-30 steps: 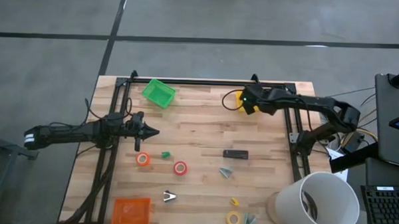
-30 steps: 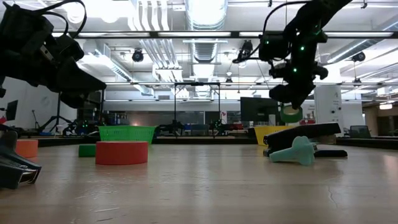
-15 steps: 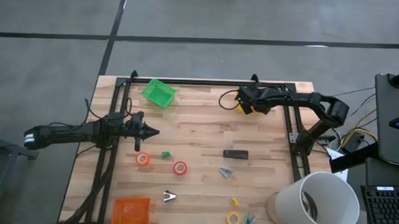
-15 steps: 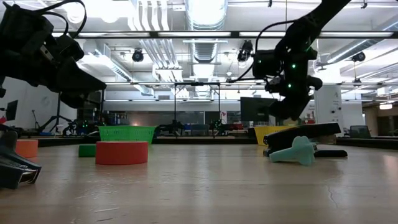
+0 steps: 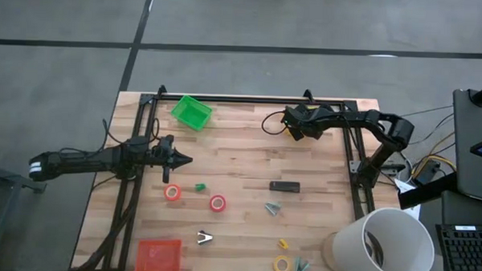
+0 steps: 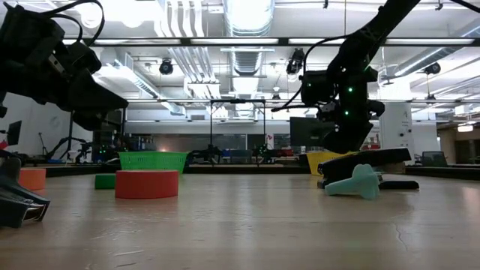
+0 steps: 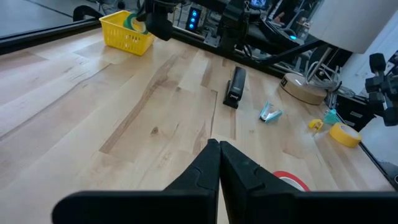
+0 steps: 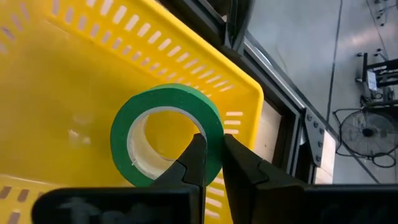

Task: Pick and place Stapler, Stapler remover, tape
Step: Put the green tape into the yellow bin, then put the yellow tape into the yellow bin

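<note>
High view: right pincer [image 5: 295, 126] reaching over the yellow basket [image 5: 293, 121] at the far right of the desk [image 5: 240, 164]; left pincer [image 5: 185, 159] clenched and empty, hovering at mid-left. Black stapler [image 5: 285, 186] lying right of centre, well apart from both arms.

Low view: stapler [image 6: 367, 159] resting at right, a teal staple remover [image 6: 352, 183] just in front of it.

Left wrist view: fingers [image 7: 208, 163] pressed together above bare wood; stapler [image 7: 236, 87] farther off.

Right wrist view: pincer [image 8: 210, 144] grasping the wall of a green tape roll [image 8: 166, 134] inside the yellow basket [image 8: 74, 68].
</note>
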### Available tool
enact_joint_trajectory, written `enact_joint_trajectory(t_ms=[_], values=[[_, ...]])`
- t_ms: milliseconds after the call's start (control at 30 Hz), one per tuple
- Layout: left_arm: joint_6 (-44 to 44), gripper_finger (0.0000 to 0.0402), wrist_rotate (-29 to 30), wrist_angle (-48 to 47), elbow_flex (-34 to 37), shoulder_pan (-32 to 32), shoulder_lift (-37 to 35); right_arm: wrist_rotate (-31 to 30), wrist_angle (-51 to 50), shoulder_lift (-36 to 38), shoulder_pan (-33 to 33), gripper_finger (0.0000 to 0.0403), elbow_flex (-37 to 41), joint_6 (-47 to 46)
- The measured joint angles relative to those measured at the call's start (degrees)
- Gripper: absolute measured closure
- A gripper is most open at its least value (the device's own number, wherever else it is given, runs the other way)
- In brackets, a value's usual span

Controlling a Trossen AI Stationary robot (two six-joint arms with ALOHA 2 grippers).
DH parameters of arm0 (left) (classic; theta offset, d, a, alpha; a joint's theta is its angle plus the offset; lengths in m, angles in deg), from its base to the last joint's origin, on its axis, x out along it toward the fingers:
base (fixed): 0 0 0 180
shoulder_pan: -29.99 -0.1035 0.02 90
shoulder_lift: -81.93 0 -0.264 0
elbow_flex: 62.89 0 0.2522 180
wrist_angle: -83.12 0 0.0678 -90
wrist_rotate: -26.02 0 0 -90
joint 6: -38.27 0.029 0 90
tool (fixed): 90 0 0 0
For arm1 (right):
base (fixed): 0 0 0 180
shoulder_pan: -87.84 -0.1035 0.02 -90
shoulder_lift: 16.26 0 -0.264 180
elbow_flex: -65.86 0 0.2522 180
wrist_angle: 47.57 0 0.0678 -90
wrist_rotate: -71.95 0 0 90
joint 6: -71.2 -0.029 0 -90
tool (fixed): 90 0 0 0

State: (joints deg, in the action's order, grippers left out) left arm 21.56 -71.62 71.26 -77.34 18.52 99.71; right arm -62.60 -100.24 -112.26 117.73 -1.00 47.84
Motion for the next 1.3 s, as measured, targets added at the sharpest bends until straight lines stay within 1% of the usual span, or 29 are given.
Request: enact_joint_trajectory(t_ms=[200, 467, 567, 767, 900, 1067, 1300], values=[[0.00, 0.0390, 0.00, 0.00, 0.00, -0.01, 0.00, 1.68, 1.17, 0.04, 0.37, 0.0374, 0.00, 0.92], [0.01, 0.0390, 0.00, -0.01, 0.00, -0.01, 0.00, 1.74, 1.58, 0.04, 0.39, 0.0369, 0.02, 1.31], [0.00, 0.0390, 0.00, -0.01, 0.00, 0.01, 0.00, 1.72, 1.56, 0.04, 0.39, 0.0347, 0.02, 1.53], [0.00, 0.0390, 0.00, 0.01, 0.00, 0.00, 0.00, 1.06, 1.54, 0.15, 0.39, 0.0279, 0.02, 1.49], [0.00, 0.0390, 0.00, -0.01, 0.00, 0.00, 0.00, 1.05, 1.18, 0.27, 0.24, 0.0246, 0.00, 1.88], [0.00, 0.0390, 0.00, 0.01, 0.00, 0.01, 0.00, 1.04, -0.23, 1.12, -1.14, 0.0226, -0.26, 2.39], [0.00, 0.0390, 0.00, -0.01, 0.00, -0.01, 0.00, 1.12, -0.64, 4.90, -6.50, 0.0223, -0.31, 3.05]])
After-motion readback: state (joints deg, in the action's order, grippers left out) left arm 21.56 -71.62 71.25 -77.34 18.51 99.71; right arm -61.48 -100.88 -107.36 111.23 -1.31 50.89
